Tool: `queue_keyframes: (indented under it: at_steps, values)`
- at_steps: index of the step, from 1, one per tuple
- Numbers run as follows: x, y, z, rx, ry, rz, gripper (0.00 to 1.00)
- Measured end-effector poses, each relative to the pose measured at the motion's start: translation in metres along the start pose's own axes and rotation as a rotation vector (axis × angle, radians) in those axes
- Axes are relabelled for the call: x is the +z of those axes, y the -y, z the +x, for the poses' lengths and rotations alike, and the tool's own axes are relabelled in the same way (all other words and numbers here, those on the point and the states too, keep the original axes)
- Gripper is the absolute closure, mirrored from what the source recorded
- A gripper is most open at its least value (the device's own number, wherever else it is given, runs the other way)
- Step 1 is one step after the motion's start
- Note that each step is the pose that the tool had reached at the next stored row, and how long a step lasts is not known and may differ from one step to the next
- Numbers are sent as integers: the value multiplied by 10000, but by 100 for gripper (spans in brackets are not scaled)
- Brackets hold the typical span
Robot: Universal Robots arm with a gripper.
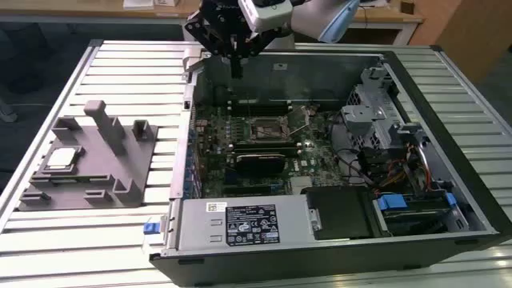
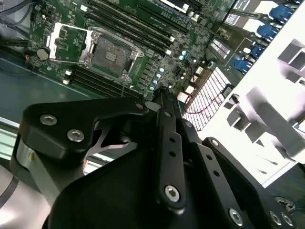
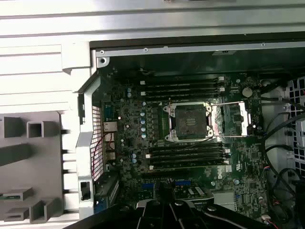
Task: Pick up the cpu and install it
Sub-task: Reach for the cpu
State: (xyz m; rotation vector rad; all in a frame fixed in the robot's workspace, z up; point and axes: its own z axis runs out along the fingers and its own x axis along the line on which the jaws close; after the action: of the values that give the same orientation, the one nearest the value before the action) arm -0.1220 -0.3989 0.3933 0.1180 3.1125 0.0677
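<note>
On the exterior view's left, the grey plastic tray (image 1: 128,174) lies flat on the slatted metal desk (image 1: 120,66). Blocky upright posts rise from its matte surface. The cpu (image 1: 62,158) rests in a recess of this tray. It is a thin square chip with a pale silvery top and a darker rim. Nothing touches it, and it is well apart from the gripper.

At centre, the computer case (image 1: 336,252) lies on its side with the panel off. Its dark sheet-metal walls enclose a green motherboard (image 1: 320,150). The socket (image 1: 265,127) is a square black frame near the middle of the board. In the first wrist view the socket (image 3: 191,119) stands open, with its bright metal load plate (image 3: 233,119) swung to one side. Long black memory slots (image 3: 183,88) run along both sides of it.

The gripper (image 1: 237,73) hangs above the far wall of the case, pointing down. It is black and built of bolted link bars. The jaws are pressed together and hold nothing. In the second wrist view the gripper (image 2: 159,95) narrows to a single closed tip over the board.

On the exterior view's right, inside the case, stand a grey perforated drive cage (image 1: 376,114) and blue plastic tabs (image 1: 392,201).
</note>
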Motion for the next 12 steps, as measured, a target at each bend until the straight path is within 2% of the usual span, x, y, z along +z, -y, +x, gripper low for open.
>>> queue_keyframes:
  at_steps: [12]
  values:
    - [0, 2, 19, 1, 0, -1, 89]
